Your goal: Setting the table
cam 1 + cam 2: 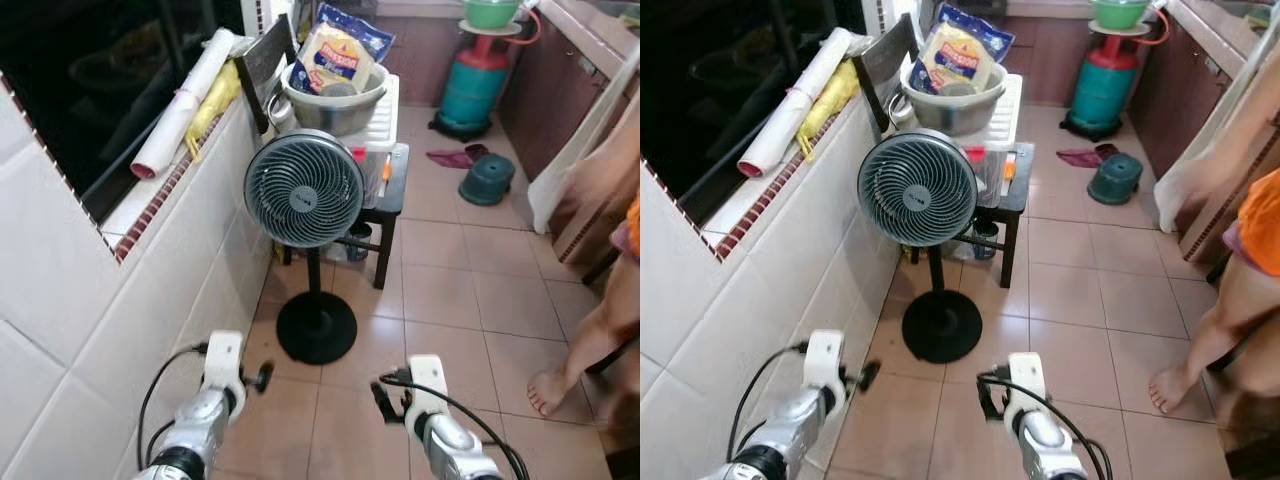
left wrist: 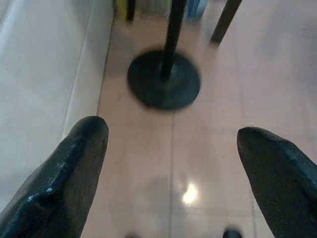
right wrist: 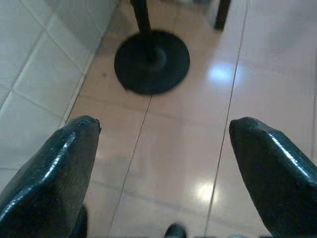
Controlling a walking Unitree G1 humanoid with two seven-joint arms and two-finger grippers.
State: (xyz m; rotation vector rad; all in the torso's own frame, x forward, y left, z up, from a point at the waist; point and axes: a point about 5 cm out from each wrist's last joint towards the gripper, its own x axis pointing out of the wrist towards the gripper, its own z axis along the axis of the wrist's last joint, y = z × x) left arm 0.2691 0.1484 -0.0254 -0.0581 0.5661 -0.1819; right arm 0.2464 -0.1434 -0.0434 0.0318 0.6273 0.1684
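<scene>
Both hands are empty. Left hand (image 2: 168,163) has its fingers spread wide with nothing between them, and right hand (image 3: 163,163) is the same; both are held low over the floor tiles (image 1: 450,300).

You're in a narrow tiled passage, not at any tabletop. No plates, cutlery or dining surface that I can make out, so the task's things aren't located yet. My read is that you're in the locate/approach phase.

What's ahead:
- Pedestal fan (image 1: 304,188) dead centre, with its round black base (image 1: 316,328) on the floor just in front of both hands.
- Behind the fan, a small dark stool (image 1: 388,200) carrying a white rack (image 1: 378,120), with a steel basin (image 1: 334,100) on top and a snack bag (image 1: 338,55) in it.
- Green gas cylinder (image 1: 475,85) further back and a green plastic stool (image 1: 487,178) on the floor.
- A person's bare leg and foot (image 1: 575,355) near on your right.

Advice:
- Steer right of the fan base, but give the person room.
- Keep both arms tucked in, because the tiled wall (image 1: 120,320) is close on your left.
- Pan the head up before committing; the basin may hold dishes, but I can't tell from here.
</scene>
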